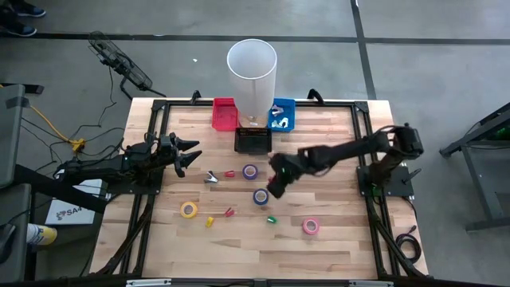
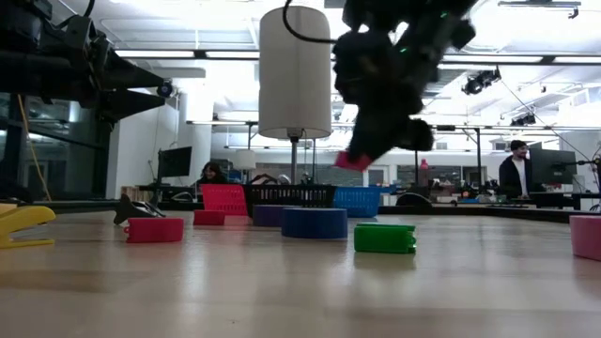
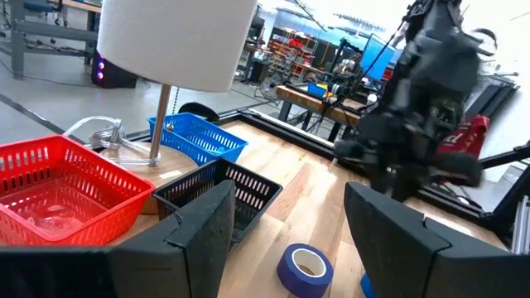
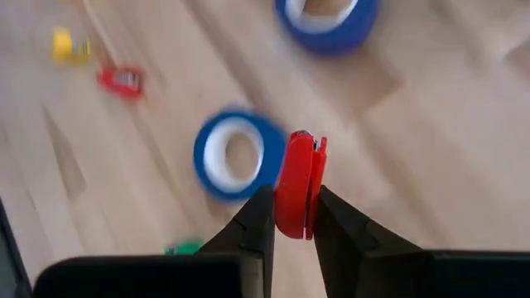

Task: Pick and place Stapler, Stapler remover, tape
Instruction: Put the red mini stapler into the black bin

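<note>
My right gripper (image 1: 275,185) hangs above the table's middle, shut on a small red piece (image 4: 298,184); whether that is a stapler or a stapler remover I cannot tell. Below it lie two blue tape rolls (image 1: 250,171) (image 1: 260,195). A yellow roll (image 1: 188,210) and a pink roll (image 1: 311,226) lie flat nearer the front. Small red (image 1: 229,173) (image 1: 229,213), yellow (image 1: 209,222) and green (image 1: 271,219) pieces and a silver one (image 1: 211,177) are scattered among the rolls. My left gripper (image 1: 191,157) is open, above the table's left part. My right gripper pinches the small red piece (image 4: 296,207) between its two fingers. Its lower part sits between the fingertips (image 4: 258,217) and the rest sticks out past them. The fingers point down at a slant from the table's right. The piece (image 2: 353,161) is lifted clear of the table.
A red basket (image 1: 225,113), a black basket (image 1: 253,140) and a blue basket (image 1: 283,114) stand along the far edge around a tall white cylinder on a stand (image 1: 252,68). Bare wood lies along the near edge. People sit in the room behind (image 2: 515,174).
</note>
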Controlling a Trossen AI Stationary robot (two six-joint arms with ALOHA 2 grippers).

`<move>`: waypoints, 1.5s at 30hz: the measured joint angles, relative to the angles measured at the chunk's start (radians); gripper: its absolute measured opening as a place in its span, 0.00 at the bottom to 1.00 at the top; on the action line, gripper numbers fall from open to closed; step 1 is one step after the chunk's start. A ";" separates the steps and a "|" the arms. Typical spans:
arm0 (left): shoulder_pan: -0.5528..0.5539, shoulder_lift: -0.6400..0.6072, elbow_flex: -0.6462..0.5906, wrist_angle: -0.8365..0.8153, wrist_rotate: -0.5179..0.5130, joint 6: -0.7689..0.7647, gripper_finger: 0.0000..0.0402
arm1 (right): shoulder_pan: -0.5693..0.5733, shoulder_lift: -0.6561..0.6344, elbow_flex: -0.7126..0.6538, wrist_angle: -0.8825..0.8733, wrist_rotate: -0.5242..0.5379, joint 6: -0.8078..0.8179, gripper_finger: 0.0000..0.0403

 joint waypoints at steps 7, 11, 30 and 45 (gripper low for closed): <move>0.000 0.000 0.000 0.000 0.000 0.000 0.56 | -0.167 0.000 0.029 0.025 -0.025 -0.036 0.15; 0.000 0.000 0.000 0.000 0.000 0.000 0.56 | -0.236 0.003 0.050 0.028 -0.010 -0.104 0.14; 0.000 0.000 0.000 0.000 0.000 0.000 0.56 | -0.347 0.204 0.217 0.027 0.028 -0.893 0.16; 0.000 0.000 0.000 0.000 0.000 0.000 0.56 | -0.346 0.243 0.246 -0.076 0.059 -0.993 0.27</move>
